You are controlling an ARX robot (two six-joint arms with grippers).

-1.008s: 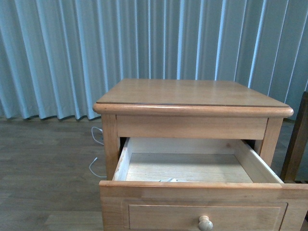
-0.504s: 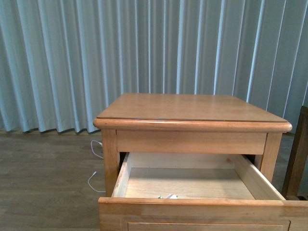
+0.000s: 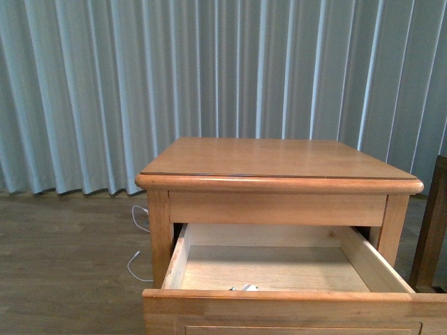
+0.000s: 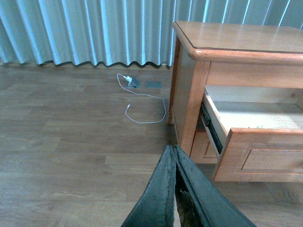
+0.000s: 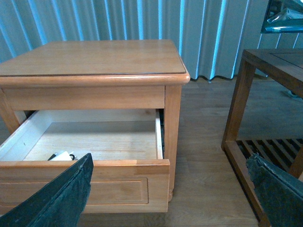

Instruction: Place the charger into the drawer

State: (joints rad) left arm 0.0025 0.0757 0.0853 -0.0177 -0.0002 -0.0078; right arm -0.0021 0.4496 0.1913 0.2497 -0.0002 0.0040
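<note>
The honey-coloured drawer [image 3: 279, 296] of the nightstand stands pulled out, its pale inside showing. The charger [image 3: 244, 287], a small white block with a black cord, lies inside just behind the drawer front; the right wrist view shows it too [image 5: 60, 155]. My left gripper [image 4: 173, 158] is shut and empty, above the floor to the left of the drawer [image 4: 265, 156]. My right gripper [image 5: 170, 189] is open and empty, in front of the drawer [image 5: 94, 189] and off its right corner. Neither gripper shows in the front view.
A thin white cable [image 4: 142, 101] lies on the wooden floor left of the nightstand, near floor plates [image 4: 152, 84]. A dark wooden frame [image 5: 246, 94] stands right of the nightstand. Curtains hang behind. The nightstand top [image 3: 272, 157] is bare.
The nightstand sits lower in the front view than earlier, and the drawer's knob has dropped out of the bottom of the picture. The charger lies in the same place.
</note>
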